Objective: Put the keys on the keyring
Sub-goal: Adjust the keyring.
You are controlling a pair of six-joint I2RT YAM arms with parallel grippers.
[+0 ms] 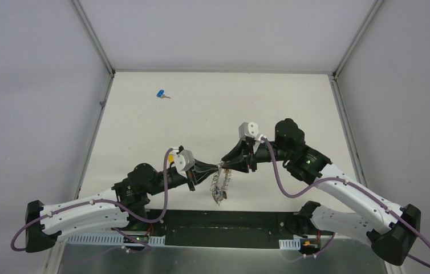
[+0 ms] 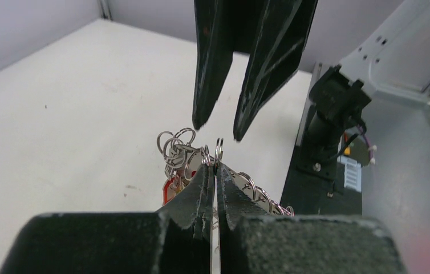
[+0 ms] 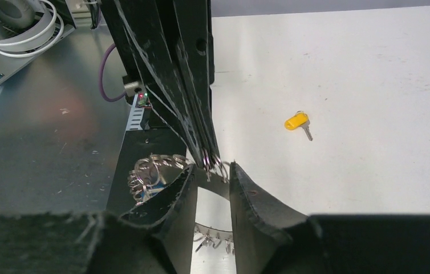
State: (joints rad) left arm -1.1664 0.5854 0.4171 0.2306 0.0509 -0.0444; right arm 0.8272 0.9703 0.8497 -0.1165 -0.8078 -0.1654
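Note:
The keyring [image 1: 220, 185] hangs above the table between both arms, a grey band fringed with small silver rings and keys. My left gripper [image 2: 214, 165] is shut on its top edge, with rings [image 2: 181, 149] bunched just past the fingertips. My right gripper [image 3: 213, 166] faces it tip to tip, jaws apart, with the band showing in the gap between its fingers [image 2: 204, 114]. A key with a blue head [image 1: 161, 94] lies far back left on the table. A key with a yellow head [image 3: 297, 121] lies on the table to the left, partly hidden by the left wrist in the top view.
A black base strip [image 1: 224, 220] and a grey metal shelf [image 3: 41, 131] run along the near edge under the arms. Enclosure walls and frame posts [image 1: 96, 43] bound the white table [image 1: 230, 103] on three sides.

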